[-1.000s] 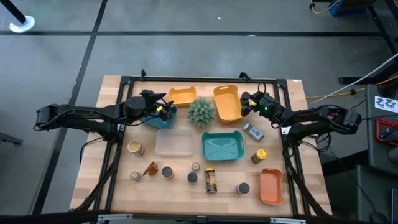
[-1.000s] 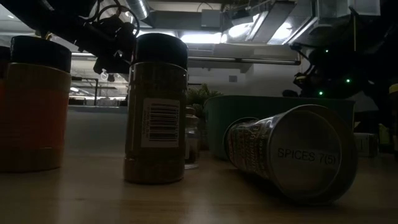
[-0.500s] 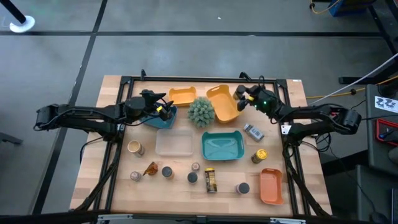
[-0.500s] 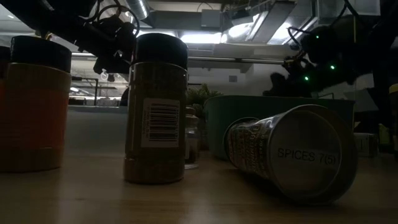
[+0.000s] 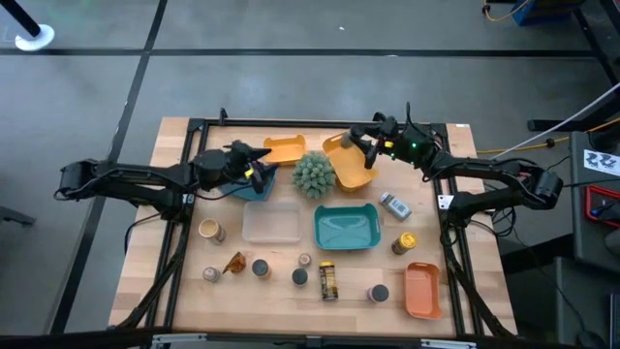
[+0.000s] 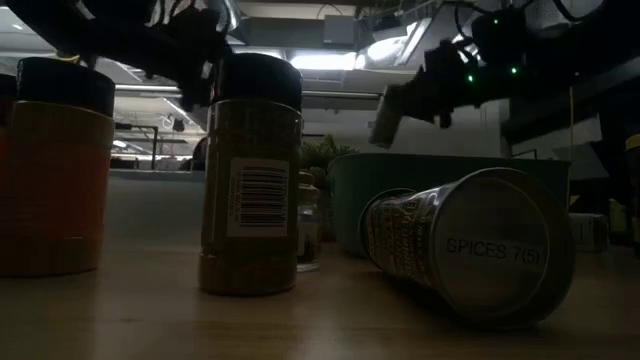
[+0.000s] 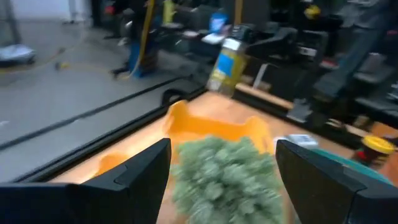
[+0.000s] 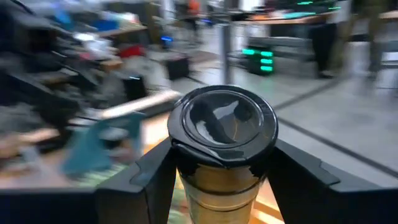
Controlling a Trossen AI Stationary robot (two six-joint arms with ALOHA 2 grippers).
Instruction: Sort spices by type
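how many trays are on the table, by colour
orange plastic trays: 3
teal plastic trays: 2
clear plastic tray: 1
total: 6

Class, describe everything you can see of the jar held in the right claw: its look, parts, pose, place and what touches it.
The jar is small, with a glossy black round cap over a yellowish, amber-looking body that seems filled with spice. The right claw grips it, one dark finger pressed to each side just below the cap. In the right wrist view the cap faces the camera. In the low view the jar hangs tilted in the air, clear of the table. From above it sits over the yellow tray at the table's far side, touching nothing but the claw.
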